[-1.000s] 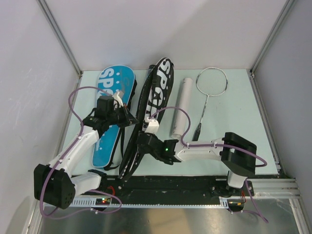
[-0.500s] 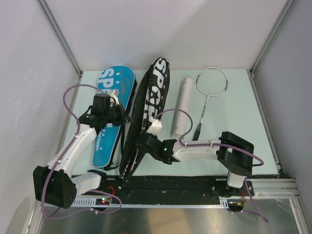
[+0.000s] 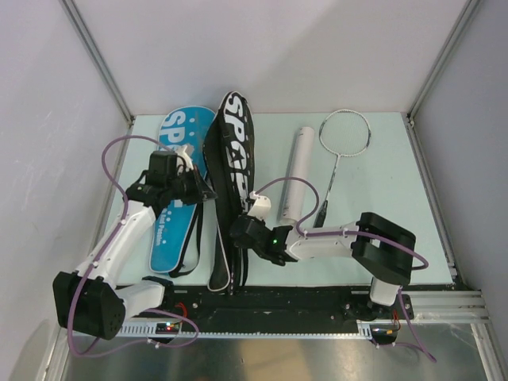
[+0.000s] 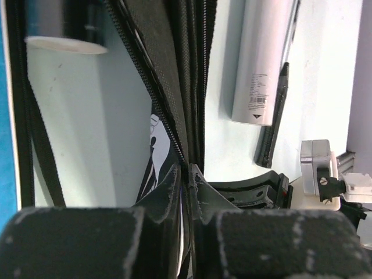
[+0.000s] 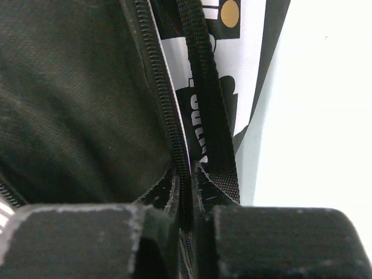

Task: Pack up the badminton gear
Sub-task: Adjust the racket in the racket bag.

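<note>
Across the pale green bench (image 3: 397, 222), seen from above, a long black fabric racket cover (image 3: 230, 159) with white SPORT lettering lies lengthwise at left of centre, its edge overlapping a blue racket cover (image 3: 169, 238) with white print beside it. To the right, apart from both covers, lies a white cylindrical tube (image 3: 295, 175), and just beyond it a thin silver-framed racket (image 3: 335, 171) with its head toward the far wall.

The left tool (image 3: 205, 190) meets the black cover's left edge about midway along; the right tool (image 3: 238, 234) meets its right edge nearer the arms. From overhead the grips are hidden. The left wrist view shows that tool's padded fingers (image 4: 168, 192) pressed almost together on the cover's zip edge, and also the white tube's printed label (image 4: 258, 99) and the racket's black handle (image 4: 273, 116) lying along the tube. The right wrist view shows its fingers (image 5: 165, 195) likewise nearly closed, pinching the zip edge beside a black webbing strap (image 5: 212, 116)
</note>
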